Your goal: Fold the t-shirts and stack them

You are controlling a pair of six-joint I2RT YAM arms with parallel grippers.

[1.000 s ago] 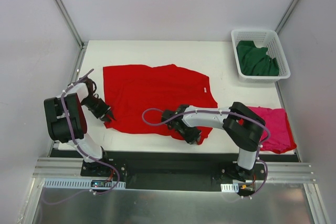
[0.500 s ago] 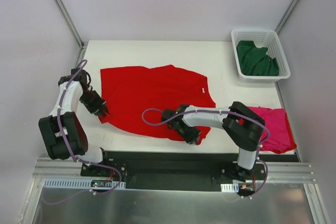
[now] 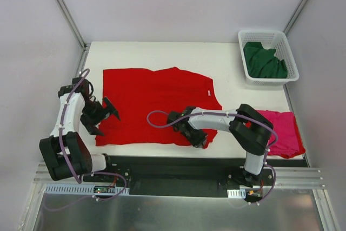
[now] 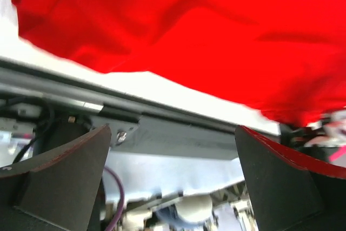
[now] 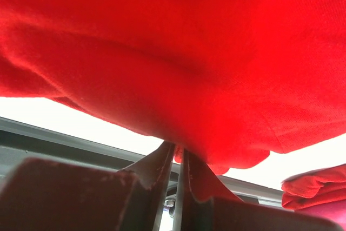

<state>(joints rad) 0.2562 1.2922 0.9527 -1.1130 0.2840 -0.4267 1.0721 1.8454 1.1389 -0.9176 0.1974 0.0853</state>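
The bright red t-shirt [image 3: 157, 104] lies spread across the table [image 3: 227, 58], its near edge close to the front. My left gripper [image 3: 106, 118] stands wide open at the shirt's left edge. In the left wrist view the gap of the left gripper [image 4: 173, 179] is empty and the red t-shirt [image 4: 216, 36] lies beyond it. My right gripper [image 3: 198, 138] is shut on the shirt's near right hem. In the right wrist view red cloth [image 5: 178, 52] is pinched in the right gripper [image 5: 177, 158]. The magenta t-shirt [image 3: 282, 131] lies at the right front. The dark green t-shirt [image 3: 263, 61] sits in the basket.
A white lattice basket [image 3: 290, 53] stands at the table's back right corner. Metal rails [image 3: 178, 172] run along the front below the table edge. Grey walls close in the left, right and back sides.
My left gripper has opened and let go of the red shirt's left edge, which now lies flat nearer the front edge. The right gripper keeps its grip and has not moved.
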